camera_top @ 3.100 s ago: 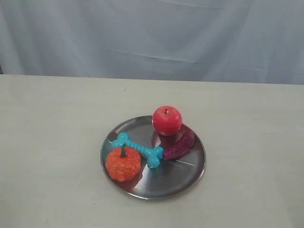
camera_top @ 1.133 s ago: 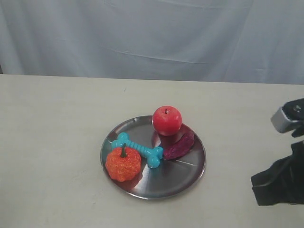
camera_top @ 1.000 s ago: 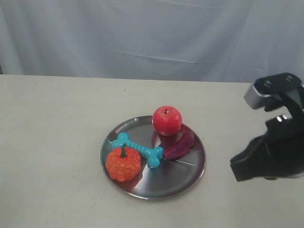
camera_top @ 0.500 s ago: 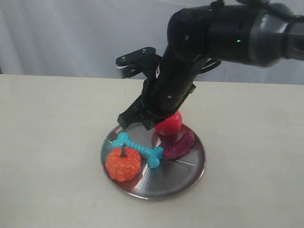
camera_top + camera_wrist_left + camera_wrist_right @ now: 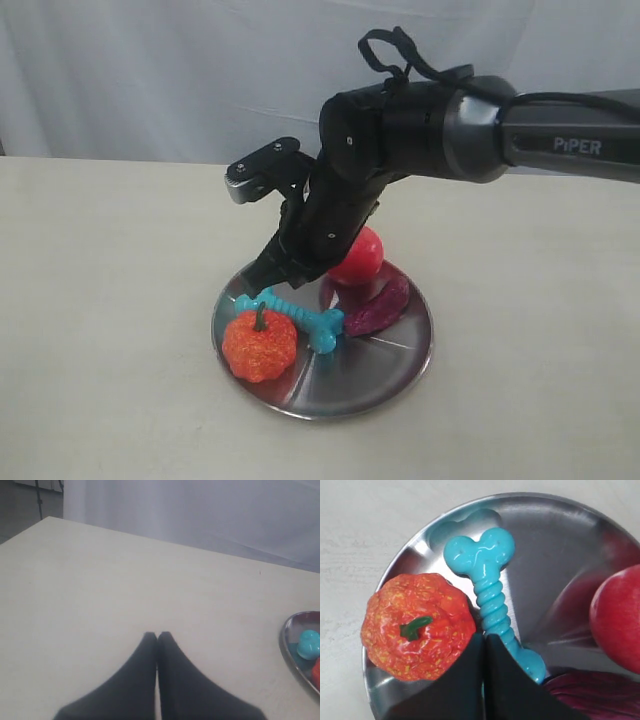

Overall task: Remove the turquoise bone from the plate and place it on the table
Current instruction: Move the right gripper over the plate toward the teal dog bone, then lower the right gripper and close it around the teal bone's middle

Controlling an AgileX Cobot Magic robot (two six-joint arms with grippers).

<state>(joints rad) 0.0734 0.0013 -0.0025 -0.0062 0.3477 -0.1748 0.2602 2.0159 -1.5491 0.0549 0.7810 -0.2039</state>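
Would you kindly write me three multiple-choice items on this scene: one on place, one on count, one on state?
1. The turquoise bone lies: A on the plate; B on the table; C in the right gripper.
2. Things on the plate: A two; B four; C six.
3. The right gripper is: A wide open; B shut; C holding the bone.
Answers: A, it rests beside the orange pumpkin, off the table; B, bone, pumpkin, red apple, purple vegetable; B, its fingers meet with nothing between.

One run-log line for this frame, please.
right claw: shut, over turquoise bone | turquoise bone: on plate, ungrasped | left claw: shut, above table
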